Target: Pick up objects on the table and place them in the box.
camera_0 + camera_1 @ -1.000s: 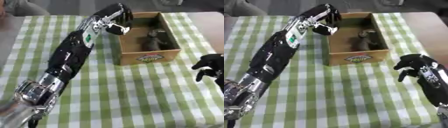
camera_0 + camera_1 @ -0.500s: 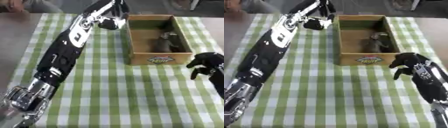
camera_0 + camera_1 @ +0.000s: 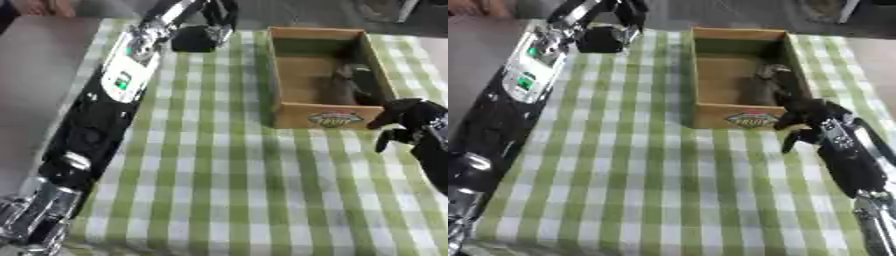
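Observation:
An open cardboard box point(image 3: 289, 116) stands at the far right of the green-checked table point(image 3: 227, 185). Dark objects point(image 3: 350, 82) lie inside it against the right wall. My left arm point(image 3: 118, 85) stretches from the lower left up to the far edge. There my left hand point(image 3: 203, 36) shows as a dark mass left of the box's far corner; whether it holds anything is unclear. By the box's front right corner hangs my right hand point(image 3: 808, 119), fingers loosely bent, nothing in it.
The table's bare brown surface point(image 3: 44, 75) shows to the left of the cloth. A person's hand point(image 3: 35, 6) rests at the far left corner. Checked cloth stretches in front of the box towards me.
The camera has tilted, shifting the whole picture. Relative to the box, my left hand has drawn away from its left wall to the left. My right hand now sits closer to the front right corner.

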Action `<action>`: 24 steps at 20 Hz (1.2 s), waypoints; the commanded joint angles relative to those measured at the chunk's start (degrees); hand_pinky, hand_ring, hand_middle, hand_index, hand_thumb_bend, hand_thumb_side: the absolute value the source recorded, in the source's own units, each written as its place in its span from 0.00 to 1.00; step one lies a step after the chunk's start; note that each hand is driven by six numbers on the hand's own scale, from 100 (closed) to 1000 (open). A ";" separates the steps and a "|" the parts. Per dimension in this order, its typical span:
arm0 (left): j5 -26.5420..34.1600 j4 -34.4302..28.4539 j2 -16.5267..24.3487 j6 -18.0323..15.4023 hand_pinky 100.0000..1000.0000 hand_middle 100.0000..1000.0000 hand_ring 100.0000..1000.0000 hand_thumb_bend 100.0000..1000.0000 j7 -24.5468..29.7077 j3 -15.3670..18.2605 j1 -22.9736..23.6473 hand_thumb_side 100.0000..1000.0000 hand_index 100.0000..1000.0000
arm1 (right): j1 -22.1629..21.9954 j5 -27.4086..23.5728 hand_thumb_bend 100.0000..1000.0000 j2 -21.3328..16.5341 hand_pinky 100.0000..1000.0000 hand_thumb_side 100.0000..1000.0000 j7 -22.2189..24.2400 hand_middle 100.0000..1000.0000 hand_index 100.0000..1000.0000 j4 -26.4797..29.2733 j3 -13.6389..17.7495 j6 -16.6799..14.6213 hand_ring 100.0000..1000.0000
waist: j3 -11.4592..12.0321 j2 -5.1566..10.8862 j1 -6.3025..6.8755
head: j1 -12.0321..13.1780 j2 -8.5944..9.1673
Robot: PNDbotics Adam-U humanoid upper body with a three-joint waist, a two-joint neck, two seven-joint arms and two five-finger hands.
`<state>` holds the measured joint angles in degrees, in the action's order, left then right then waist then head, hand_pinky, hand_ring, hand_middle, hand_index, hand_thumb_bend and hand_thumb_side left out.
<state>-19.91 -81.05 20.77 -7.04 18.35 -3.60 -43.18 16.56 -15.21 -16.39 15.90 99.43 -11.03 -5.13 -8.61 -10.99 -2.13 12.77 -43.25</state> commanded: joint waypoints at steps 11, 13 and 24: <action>14.32 -10.43 1.76 7.30 0.49 0.54 0.48 0.00 -3.89 4.70 7.36 0.33 0.58 | 0.03 0.00 0.00 -1.00 0.33 0.68 -0.98 0.53 0.68 0.43 1.43 -0.23 0.59 | 2.03 1.09 -0.21 | -0.48 -0.43; 15.61 -11.57 1.75 8.11 0.48 0.54 0.48 0.00 -4.87 5.28 8.59 0.35 0.58 | -0.06 0.06 0.00 -1.02 0.33 0.68 -1.01 0.53 0.68 0.39 1.47 -0.24 0.59 | 2.04 1.11 -0.23 | -0.64 -0.47; 19.41 -16.86 1.25 11.08 0.48 0.52 0.47 0.00 -9.85 7.74 13.47 0.39 0.59 | -0.35 0.25 0.00 -1.30 0.33 0.68 -1.25 0.53 0.68 0.28 1.76 -0.34 0.59 | 3.25 1.16 -0.17 | -1.11 -0.66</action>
<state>-0.99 -96.27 21.16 3.87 9.10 3.43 -29.10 15.63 -15.17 -16.43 15.02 99.26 -9.91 -5.50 -5.29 -10.66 -2.41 11.83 -43.57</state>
